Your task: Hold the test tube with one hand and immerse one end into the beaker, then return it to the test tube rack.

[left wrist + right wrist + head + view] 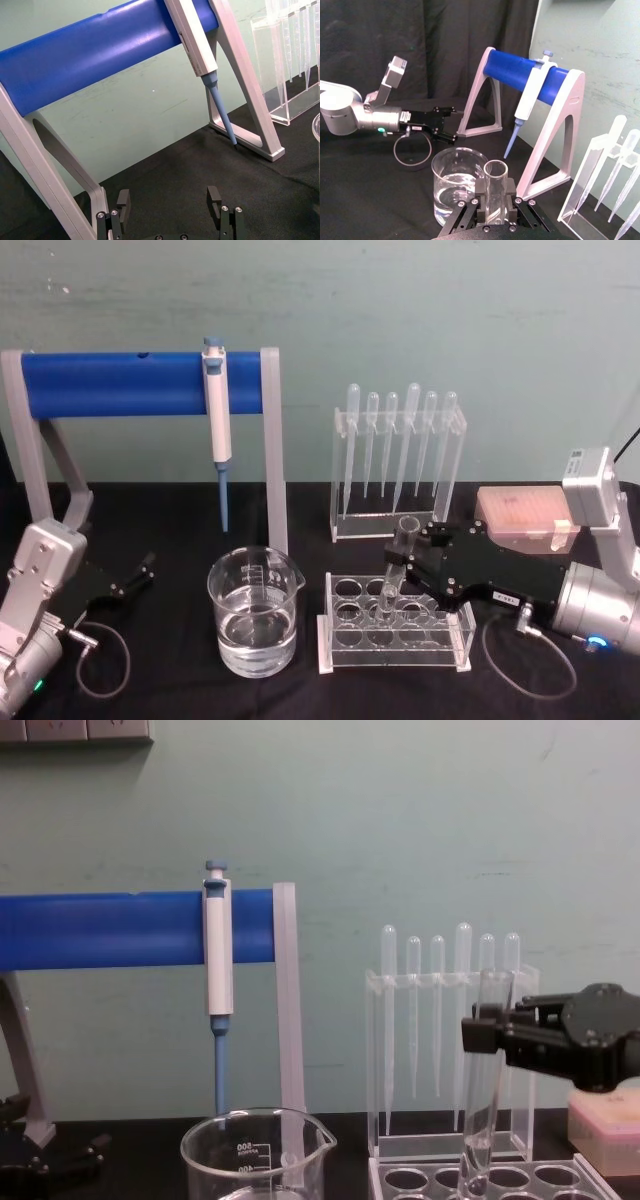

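Centre-right, the right end effector clamps the test tube in the rack. Next, likely lift straight up out of the rack. The left end effector idles, fingers apart.

- Beaker: white graduation figures on the glass. The upper one seems to read "500", seen reversed through the wall; the figure beneath is illegible.
- Right gripper: small white label on the black body, lettering too small to read.
- Left gripper: white label likewise unreadable.
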Motion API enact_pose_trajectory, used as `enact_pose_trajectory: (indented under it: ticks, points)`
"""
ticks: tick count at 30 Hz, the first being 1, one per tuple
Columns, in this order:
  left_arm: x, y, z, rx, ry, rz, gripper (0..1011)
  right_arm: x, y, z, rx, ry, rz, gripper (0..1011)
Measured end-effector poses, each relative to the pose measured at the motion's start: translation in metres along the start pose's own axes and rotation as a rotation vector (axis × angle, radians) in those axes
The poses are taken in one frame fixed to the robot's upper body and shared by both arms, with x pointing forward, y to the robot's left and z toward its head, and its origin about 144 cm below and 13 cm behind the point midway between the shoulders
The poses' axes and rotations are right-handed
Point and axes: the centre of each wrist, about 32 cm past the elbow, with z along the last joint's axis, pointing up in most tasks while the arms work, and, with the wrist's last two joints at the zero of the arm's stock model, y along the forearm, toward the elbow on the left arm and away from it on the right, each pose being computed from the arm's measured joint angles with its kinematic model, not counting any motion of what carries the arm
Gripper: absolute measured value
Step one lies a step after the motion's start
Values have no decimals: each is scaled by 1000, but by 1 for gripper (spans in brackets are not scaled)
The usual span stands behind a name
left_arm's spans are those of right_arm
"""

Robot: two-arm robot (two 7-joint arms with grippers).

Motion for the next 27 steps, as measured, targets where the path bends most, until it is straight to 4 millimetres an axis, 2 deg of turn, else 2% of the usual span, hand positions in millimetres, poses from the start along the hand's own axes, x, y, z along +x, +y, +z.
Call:
enact_pose_trajectory:
  ticks: [27]
  points:
    - [0,0,0,0,0,0,1000,11,4,54,-5,29,-1,224]
